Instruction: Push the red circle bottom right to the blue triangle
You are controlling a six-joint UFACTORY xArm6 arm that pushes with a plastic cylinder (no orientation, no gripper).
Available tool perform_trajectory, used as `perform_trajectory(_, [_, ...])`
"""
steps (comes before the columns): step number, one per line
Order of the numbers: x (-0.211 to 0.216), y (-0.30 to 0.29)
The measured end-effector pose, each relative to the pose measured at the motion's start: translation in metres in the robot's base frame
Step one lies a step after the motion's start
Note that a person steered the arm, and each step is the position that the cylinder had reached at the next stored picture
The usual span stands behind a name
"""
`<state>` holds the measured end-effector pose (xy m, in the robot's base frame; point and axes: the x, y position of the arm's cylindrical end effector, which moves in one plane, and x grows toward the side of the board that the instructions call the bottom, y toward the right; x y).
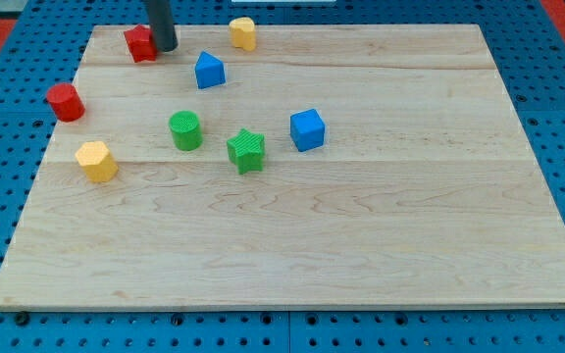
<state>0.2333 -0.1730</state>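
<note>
The red circle (65, 101) sits near the left edge of the wooden board (381, 235). The blue triangle (209, 70) lies near the view's top, left of centre. My tip (166, 46) is at the view's top left, touching the right side of another red block (139, 43). The tip is left of the blue triangle and up and to the right of the red circle, apart from both.
A yellow block (243, 32) lies at the top, right of the blue triangle. A green cylinder (185, 129), a green star (246, 149) and a blue cube (307, 128) sit mid-board. A yellow hexagon (96, 160) lies at the left.
</note>
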Motion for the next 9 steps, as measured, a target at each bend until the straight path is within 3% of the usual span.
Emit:
perform_trajectory(1, [-0.007, -0.028])
perform_trajectory(2, [0.017, -0.016])
perform_trajectory(4, [0.041, -0.129])
perform_trajectory(5, [0.048, -0.132])
perform_trajectory(6, [0.111, -0.132])
perform_trajectory(7, [0.141, -0.132])
perform_trajectory(8, [0.146, -0.119])
perform_trajectory(9, [0.142, -0.043])
